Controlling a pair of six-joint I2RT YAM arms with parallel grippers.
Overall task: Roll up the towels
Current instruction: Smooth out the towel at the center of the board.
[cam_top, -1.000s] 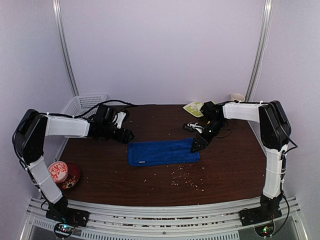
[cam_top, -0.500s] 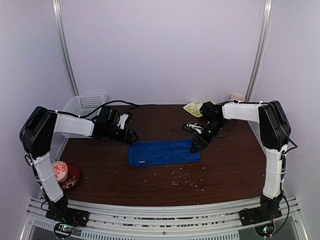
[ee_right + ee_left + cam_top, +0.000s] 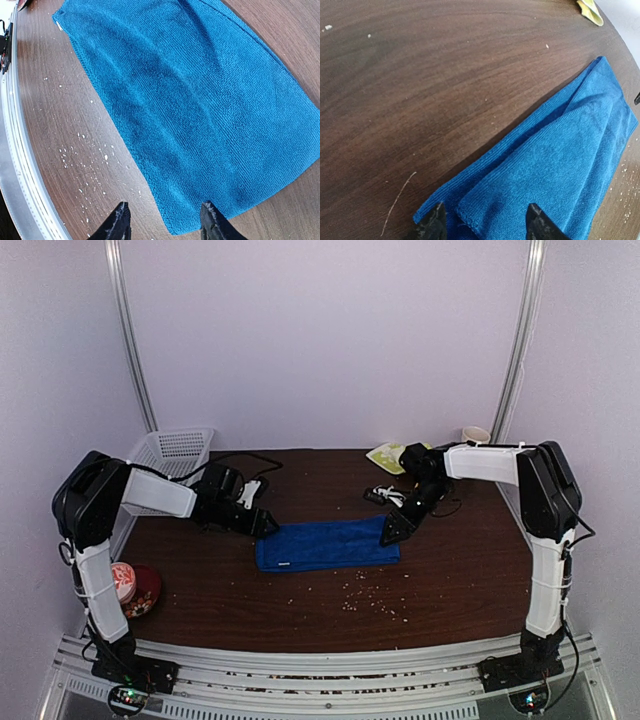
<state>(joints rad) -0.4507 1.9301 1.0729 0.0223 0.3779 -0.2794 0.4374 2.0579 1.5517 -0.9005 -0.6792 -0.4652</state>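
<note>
Now the blue towel (image 3: 327, 543) lies flat on the desk (image 3: 220, 590). The left jaws and right jaws, half open and empty, straddle its opposite ends. Next they probably must pinch and roll.

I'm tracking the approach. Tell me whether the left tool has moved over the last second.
Yes. In the top view the left tool has shifted right and slightly nearer, reaching the far-left corner of the blue towel, which has not moved.

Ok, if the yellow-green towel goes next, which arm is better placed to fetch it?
Right, probably. The yellow-green towel lies just beyond the right hand; the left hand sits at the blue towel's opposite end, farther away.
</note>
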